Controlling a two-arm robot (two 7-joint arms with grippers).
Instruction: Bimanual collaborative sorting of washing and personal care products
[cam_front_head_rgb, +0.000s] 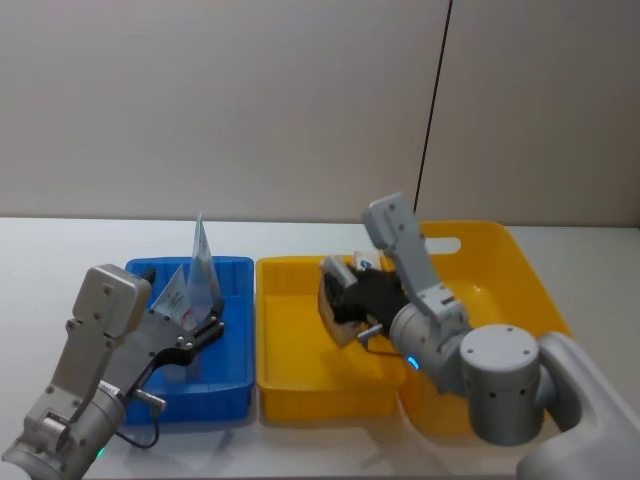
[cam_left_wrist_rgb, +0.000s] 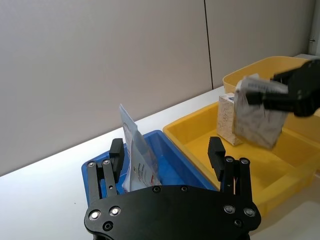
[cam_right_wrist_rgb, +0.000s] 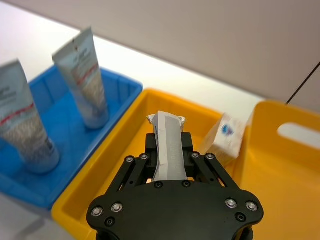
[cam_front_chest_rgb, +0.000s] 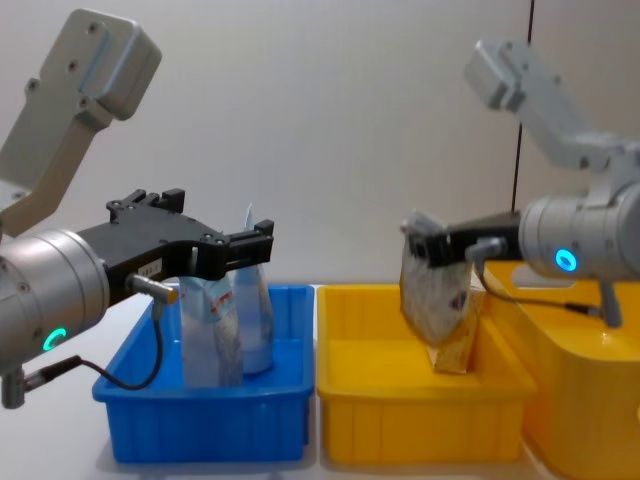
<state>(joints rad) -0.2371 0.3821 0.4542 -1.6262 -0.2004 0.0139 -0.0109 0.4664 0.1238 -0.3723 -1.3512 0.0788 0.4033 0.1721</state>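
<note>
A plain grey-beige wall (cam_front_head_rgb: 250, 100) stands behind a white table (cam_front_head_rgb: 60, 250) that holds three containers side by side. On the left is a shallow blue plastic tray (cam_front_head_rgb: 225, 398). Two pale-blue tapering tubes with speckled grey bodies, one taller (cam_right_wrist_rgb: 85, 80) and one nearer (cam_right_wrist_rgb: 25, 120), stand upright in it on their caps, close together. The left gripper (cam_left_wrist_rgb: 166, 147) hovers above this tray beside the tubes with its black fingers spread wide and nothing clamped between them. It looks placed to steady the tubes or to back away from them. The tubes seem to have been given this tray as their own kind. In the middle is a shallow yellow plastic tray (cam_front_head_rgb: 320, 398). The right gripper (cam_right_wrist_rgb: 168, 145) hangs above it with its fingers closed on the top edge of a soft flat pouch with a speckled grey body (cam_front_chest_rgb: 432, 295). The pouch dangles clear of the tray floor and tilts slightly. Holding it by the top seam lets the limp body hang straight, so it can probably be carried across and let go in the tall basket. Behind the pouch, a small speckled beige carton with a blue-and-white end (cam_right_wrist_rgb: 226, 137) leans in the far corner of the same tray. This suggests the yellow tray is where the pouch was picked up. At the far right is a tall yellow plastic basket with a handle hole (cam_front_head_rgb: 510, 260), touching the yellow tray.
</note>
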